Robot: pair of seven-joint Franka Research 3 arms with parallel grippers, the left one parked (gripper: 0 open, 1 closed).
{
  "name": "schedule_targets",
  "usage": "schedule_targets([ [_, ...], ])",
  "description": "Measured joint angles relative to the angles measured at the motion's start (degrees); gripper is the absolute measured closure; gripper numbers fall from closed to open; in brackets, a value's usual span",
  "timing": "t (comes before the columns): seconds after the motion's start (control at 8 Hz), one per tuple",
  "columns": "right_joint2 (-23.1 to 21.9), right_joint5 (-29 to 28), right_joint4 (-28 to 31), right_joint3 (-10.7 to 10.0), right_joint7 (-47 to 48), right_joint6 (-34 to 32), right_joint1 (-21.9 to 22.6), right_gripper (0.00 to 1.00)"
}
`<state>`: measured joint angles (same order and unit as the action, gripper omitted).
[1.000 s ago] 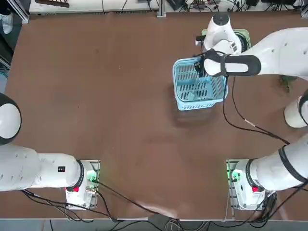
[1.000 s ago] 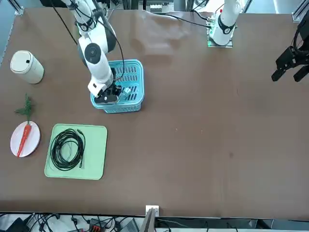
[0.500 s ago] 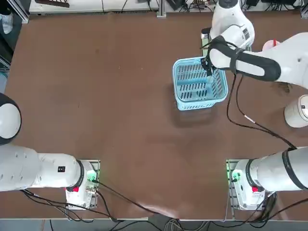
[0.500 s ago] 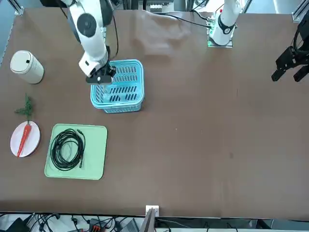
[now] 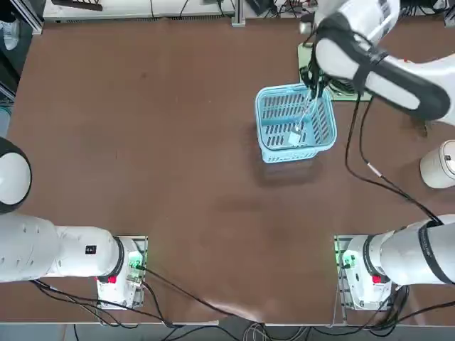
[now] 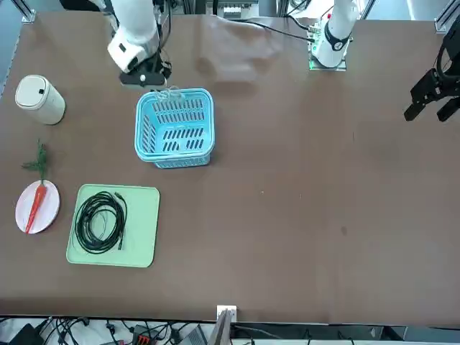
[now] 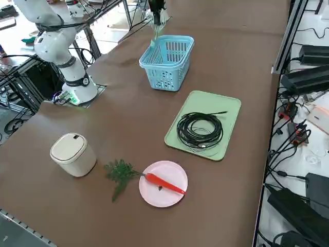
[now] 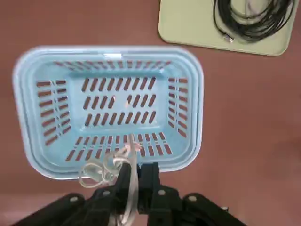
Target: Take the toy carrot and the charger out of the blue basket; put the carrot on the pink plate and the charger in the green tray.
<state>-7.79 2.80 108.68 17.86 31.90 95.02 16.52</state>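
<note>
My right gripper (image 5: pixel 313 89) (image 6: pixel 147 76) (image 8: pixel 136 172) hangs above the blue basket (image 5: pixel 263 124) (image 6: pixel 175 162) (image 7: pixel 169 72) (image 8: pixel 197 108), toward its side away from the green tray. It is shut on the thin pale cord of the charger (image 8: pixel 101 170) (image 6: pixel 167 92), which dangles in loops; a white block (image 5: pixel 293 136) shows at the cord's lower end over the basket. The toy carrot (image 6: pixel 34 207) (image 7: pixel 164 183) lies on the pink plate (image 6: pixel 49 215) (image 7: pixel 154 198). The green tray (image 6: pixel 140 230) (image 7: pixel 229 110) (image 8: pixel 188 23) lies beside the basket.
A coiled black cable (image 6: pixel 100 221) (image 7: pixel 200 129) fills much of the tray. A white lidded bin (image 6: pixel 39 97) (image 7: pixel 73 154) stands near the plate. The carrot's leafy top (image 7: pixel 121 172) spills off the plate onto the table.
My right gripper has risen out of the basket, shut the whole time, drawing the charger's cord up with it and drifting away from the green tray.
</note>
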Motion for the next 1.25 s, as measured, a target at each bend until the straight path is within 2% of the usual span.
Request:
schedule_targets([
  [0.25, 0.9, 0.0, -6.4, -1.1, -0.8, -1.8, -1.4, 0.99],
  [0.5, 4.1, 0.1, -11.4, -1.8, -4.8, -1.9, -4.9, 0.99],
  [1.0, 12.9, 0.2, -18.2, -2.5, -18.9, -1.7, -15.5, 0.99],
  [1.25, 18.3, 0.2, -20.7, -2.5, -22.4, 0.9, -18.8, 0.99],
])
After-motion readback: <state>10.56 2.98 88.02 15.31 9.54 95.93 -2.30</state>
